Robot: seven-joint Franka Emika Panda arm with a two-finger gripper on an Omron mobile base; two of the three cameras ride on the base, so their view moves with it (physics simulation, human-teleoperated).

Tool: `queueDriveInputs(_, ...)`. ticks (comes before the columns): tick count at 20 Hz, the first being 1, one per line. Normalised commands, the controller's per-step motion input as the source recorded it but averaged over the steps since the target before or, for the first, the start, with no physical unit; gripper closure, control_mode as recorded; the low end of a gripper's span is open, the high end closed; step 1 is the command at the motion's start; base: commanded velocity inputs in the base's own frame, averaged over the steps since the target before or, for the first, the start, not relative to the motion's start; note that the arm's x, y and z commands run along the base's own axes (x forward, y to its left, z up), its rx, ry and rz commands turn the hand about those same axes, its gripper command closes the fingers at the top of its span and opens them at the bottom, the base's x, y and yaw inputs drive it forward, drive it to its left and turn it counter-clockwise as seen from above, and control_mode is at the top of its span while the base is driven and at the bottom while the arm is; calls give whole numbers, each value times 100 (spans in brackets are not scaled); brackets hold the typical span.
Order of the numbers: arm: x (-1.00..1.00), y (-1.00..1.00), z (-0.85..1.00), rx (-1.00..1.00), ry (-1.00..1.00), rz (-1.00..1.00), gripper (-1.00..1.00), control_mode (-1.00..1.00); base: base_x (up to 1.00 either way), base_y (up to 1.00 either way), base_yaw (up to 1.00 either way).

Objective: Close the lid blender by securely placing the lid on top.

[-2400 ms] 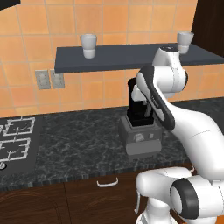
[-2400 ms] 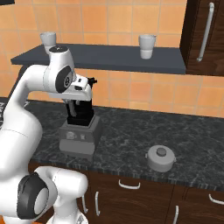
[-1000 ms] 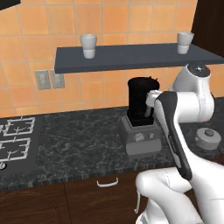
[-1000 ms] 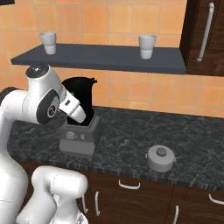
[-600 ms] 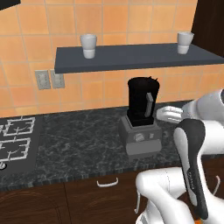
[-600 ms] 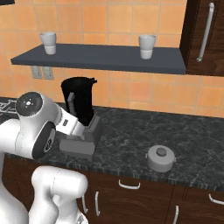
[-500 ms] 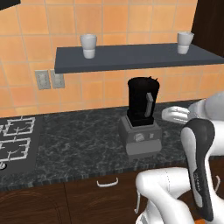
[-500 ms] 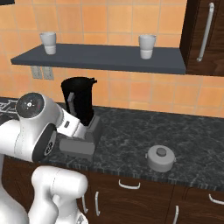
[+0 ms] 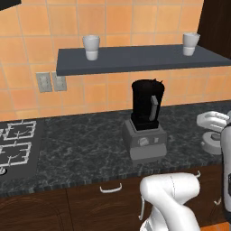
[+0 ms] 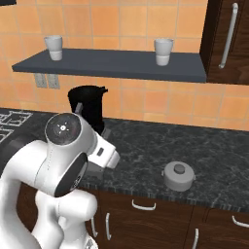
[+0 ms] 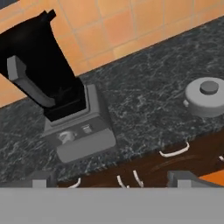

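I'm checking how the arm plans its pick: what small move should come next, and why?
Probably swing the hand toward the lid and bring it above the knob. The lid lies flat on the counter, apart from the blender, whose jar top is uncovered. In the hand view the lid sits off to one side while the fingertips hold nothing, spread apart.

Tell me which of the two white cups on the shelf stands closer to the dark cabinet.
The white cup near the shelf's right end, as the right base view shows it, just beside the dark cabinet. The other cup stands near the far left end, above the wall outlets.
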Motion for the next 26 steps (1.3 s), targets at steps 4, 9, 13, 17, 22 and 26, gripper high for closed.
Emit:
queueDriveInputs(4, 13, -82, -8, 0, 17, -5, -100, -100, 0, 0, 0)
queueDriveInputs(9, 10, -57, -18, -1, 11, -7, -100, -100, 0, 0, 0)
queueDriveInputs(13, 26, -48, -30, -1, 10, -13, -100, -100, 0, 0, 0)
queueDriveInputs(17, 45, -45, -44, -2, 20, -13, -100, -100, 0, 0, 0)
queueDriveInputs(22, 49, -53, -45, -1, 23, -11, -100, -100, 0, 0, 0)
queueDriveInputs(26, 48, -51, -31, 0, 25, -6, -100, -100, 0, 0, 0)
